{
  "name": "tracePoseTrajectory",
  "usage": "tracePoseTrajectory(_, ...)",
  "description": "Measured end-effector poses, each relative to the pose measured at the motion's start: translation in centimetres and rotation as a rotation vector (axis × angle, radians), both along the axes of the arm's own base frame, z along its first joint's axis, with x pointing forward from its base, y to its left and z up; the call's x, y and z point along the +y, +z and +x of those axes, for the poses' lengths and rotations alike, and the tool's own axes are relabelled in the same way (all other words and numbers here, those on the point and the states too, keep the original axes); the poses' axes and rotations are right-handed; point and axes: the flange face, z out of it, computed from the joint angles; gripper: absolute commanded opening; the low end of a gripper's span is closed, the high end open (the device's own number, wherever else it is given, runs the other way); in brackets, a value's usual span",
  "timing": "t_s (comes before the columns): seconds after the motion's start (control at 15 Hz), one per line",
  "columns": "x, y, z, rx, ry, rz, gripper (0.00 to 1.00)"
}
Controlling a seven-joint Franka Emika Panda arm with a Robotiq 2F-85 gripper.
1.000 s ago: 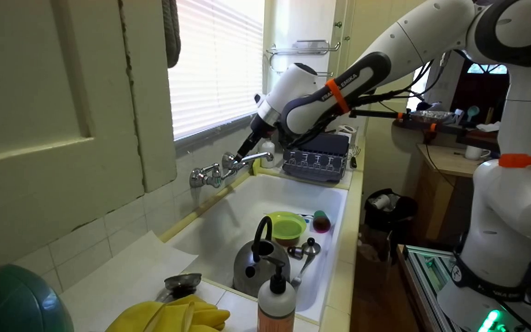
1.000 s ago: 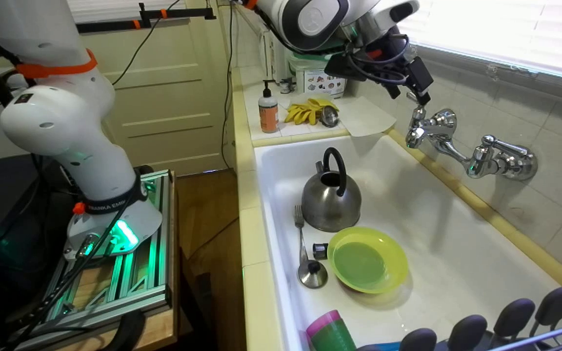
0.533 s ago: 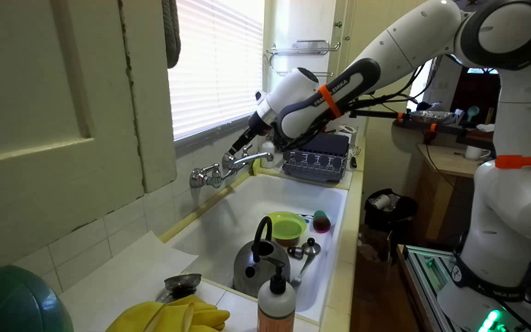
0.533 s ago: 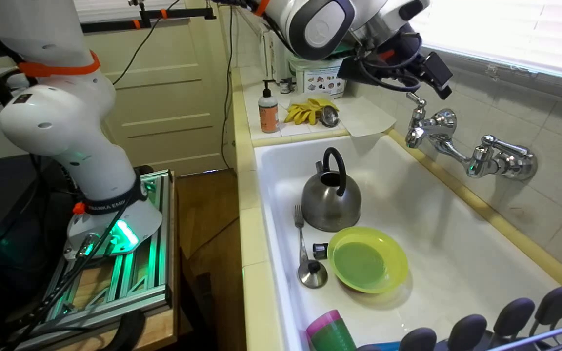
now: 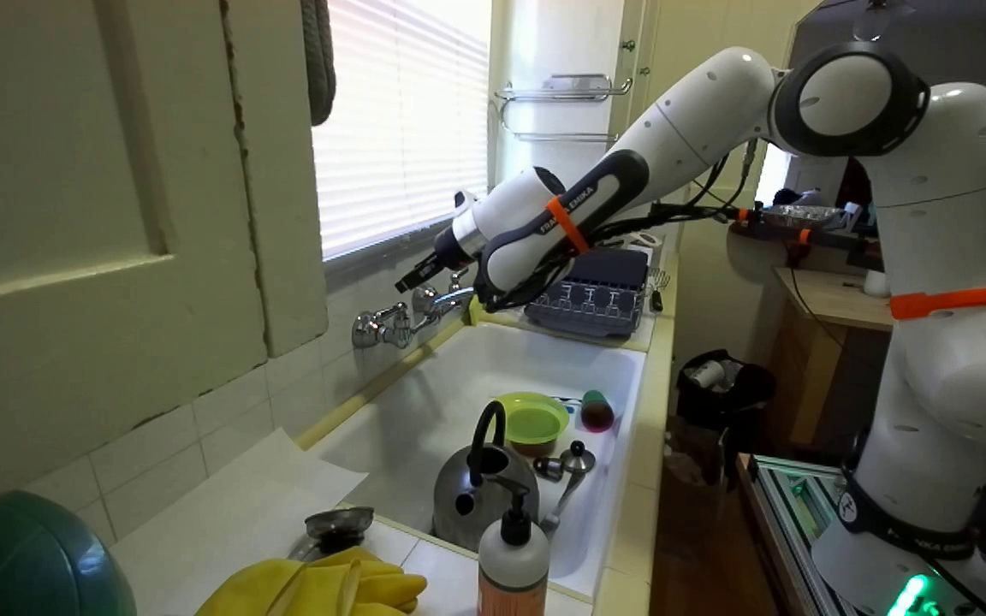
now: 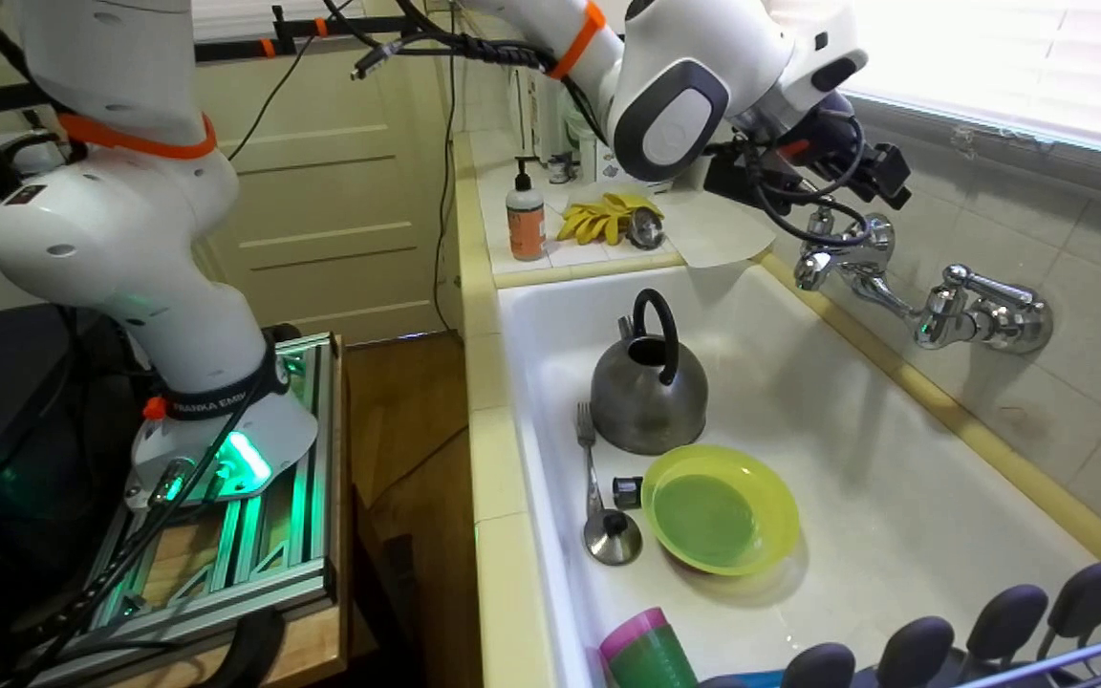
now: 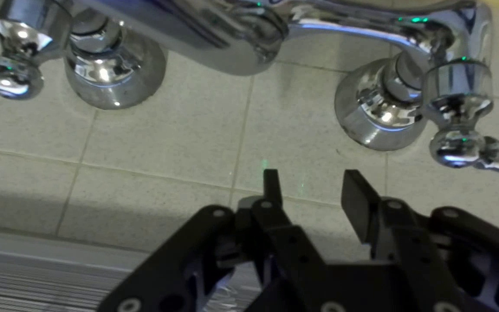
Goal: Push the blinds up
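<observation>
Hand [image 7: 310,186]: my two fingers [image 7: 361,206] stand apart, wall tiles [image 7: 180,130] showing between them.
Faucet [image 7: 232,47]: chrome, fixed to those tiles, near my fingertips.
Blinds [image 5: 403,128]: white, lowered; in both exterior views their bottom edge is higher than my fingertips and apart from them.
Sink [image 6: 904,516]: white, below me; it holds an upright steel kettle [image 6: 649,406], a fork [image 6: 591,463], a black-knobbed lid [image 6: 600,547], a yellow-green dish [image 6: 777,497] and a tipped green cup [image 6: 658,659].
Counter [image 6: 572,256]: at the kettle's end it carries a soap bottle [image 6: 526,227], yellow gloves [image 6: 598,220] and a white tub [image 6: 614,170], partly hidden behind my arm [image 6: 684,115], contents unseen.
Rack [image 5: 583,323]: grey, at the opposite end; I cannot make out its load.
Bin [image 5: 750,415]: black, farther off, with white scraps [image 5: 709,374] in its mouth.
</observation>
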Motion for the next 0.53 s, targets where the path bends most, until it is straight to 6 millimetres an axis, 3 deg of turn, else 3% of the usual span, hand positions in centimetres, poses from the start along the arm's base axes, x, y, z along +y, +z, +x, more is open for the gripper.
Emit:
tracePoseTrajectory(0.13,-0.3,-0.8,0.8,-0.045,0.02,-0.013,0.01)
tracePoseTrajectory(0.53,-2.0,-1.6,2.2,-0.17,0.076,-0.086,0.0)
